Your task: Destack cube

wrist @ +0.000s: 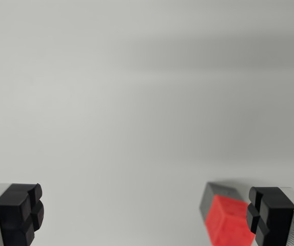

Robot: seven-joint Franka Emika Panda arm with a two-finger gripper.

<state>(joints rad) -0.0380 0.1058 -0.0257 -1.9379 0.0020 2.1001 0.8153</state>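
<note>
Down at the bottom of the wrist view, I see my gripper [144,215] spread wide, one black pad [21,212] at the wrist view's left and the other pad [270,212] at the wrist view's right, with nothing pinched between them. A red cube [229,220] sits low toward the wrist view's right, just beside the right pad; whether it touches the pad I cannot tell. A grey block [211,197] shows behind and to the left of it, perhaps the rest of the stack, though I cannot be sure. I judge the jaws stand this far apart to clear the cube's width. Ahead lies only the pale tabletop [147,102], blurred. The cube is off-centre, so I would shift rightward before closing.
</note>
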